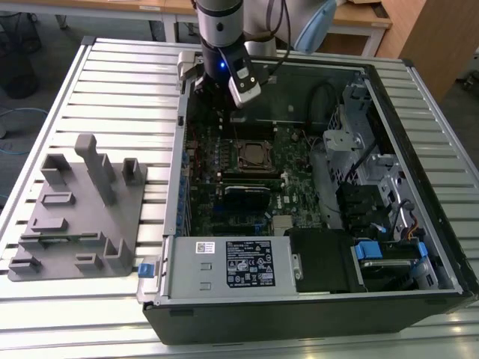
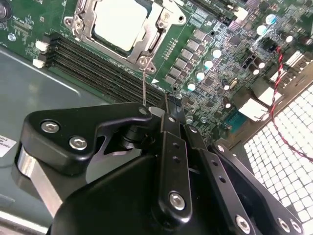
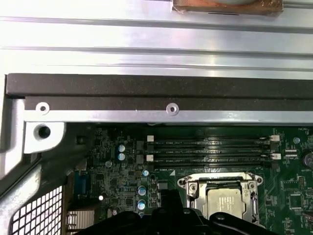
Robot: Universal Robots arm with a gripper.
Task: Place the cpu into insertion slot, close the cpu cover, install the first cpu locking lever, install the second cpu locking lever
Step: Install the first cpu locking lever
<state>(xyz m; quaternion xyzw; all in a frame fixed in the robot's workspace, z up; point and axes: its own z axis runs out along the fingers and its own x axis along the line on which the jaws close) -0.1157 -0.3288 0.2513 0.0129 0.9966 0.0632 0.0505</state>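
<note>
The insertion slot (image 1: 256,155) sits mid-board inside the open computer case. In both wrist views the cpu (image 2: 122,22) (image 3: 227,201) lies in it, silver top up. The cpu cover (image 2: 84,14) (image 3: 195,188) lies flat around the chip as a metal frame. One thin locking lever (image 2: 144,83) rises from a socket corner, and its far end passes behind my fingers. My gripper (image 1: 215,84) (image 2: 166,105) (image 3: 171,208) hangs above the case's back edge, off to one side of the socket. Its fingers are shut, and I see nothing between them.
A grey fixture block (image 1: 82,209) stands on the slatted table at the exterior view's left. Inside the case are a black card (image 1: 247,196), the power supply (image 1: 232,265) and a drive cage (image 1: 352,142). Memory slots (image 3: 210,149) run beside the socket, below the case rim (image 3: 146,90).
</note>
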